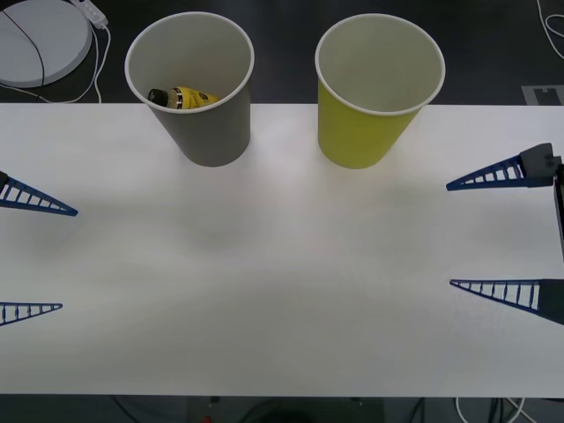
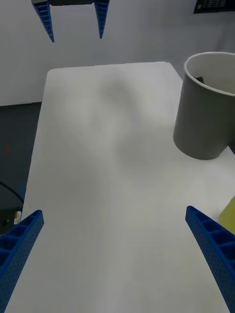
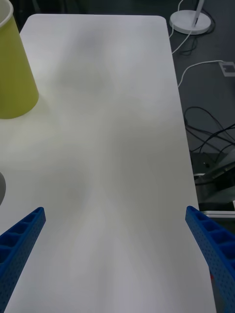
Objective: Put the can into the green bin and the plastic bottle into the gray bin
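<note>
Front view: the white table carries two paper cups standing upright along its far edge. The gray bin stands left of center, the green bin right of center, a little apart from each other. The plastic bottle lies tilted inside the gray bin, black cap pointing left, resting against the inner wall. The inside of the green bin appears pale, with nothing visible in it from this angle.

The left gripper hovers at the left edge of the table, blue ribbed fingers spread wide, grasping nothing. The right gripper hovers at the right edge, fingers likewise spread wide and released. Both grippers are well apart from the bins.

Right wrist view: the gray bin stands on the table, with the left gripper farther off past the table's edge.

Left wrist view: the green bin stands near the table's far side.
</note>
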`<state>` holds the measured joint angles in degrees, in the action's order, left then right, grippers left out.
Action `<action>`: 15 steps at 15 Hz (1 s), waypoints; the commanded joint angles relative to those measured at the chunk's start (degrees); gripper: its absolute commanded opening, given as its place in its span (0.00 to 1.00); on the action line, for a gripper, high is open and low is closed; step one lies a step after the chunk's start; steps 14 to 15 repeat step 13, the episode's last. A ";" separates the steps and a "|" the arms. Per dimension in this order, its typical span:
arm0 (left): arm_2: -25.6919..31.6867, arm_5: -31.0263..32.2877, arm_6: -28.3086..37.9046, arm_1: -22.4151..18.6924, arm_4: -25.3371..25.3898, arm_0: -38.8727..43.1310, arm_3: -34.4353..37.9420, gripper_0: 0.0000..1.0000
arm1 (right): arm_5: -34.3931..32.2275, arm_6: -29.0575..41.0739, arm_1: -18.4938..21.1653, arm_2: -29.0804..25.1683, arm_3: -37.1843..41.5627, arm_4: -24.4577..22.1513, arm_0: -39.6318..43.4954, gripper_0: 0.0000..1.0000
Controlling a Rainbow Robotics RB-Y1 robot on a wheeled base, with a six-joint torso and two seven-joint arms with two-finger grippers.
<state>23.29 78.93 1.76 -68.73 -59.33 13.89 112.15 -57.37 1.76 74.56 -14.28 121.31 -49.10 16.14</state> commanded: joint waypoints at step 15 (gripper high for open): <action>0.00 0.00 0.00 0.00 0.00 0.00 0.00 1.00 | -6.35 -1.06 -1.53 -3.04 -2.48 0.05 -0.06 1.00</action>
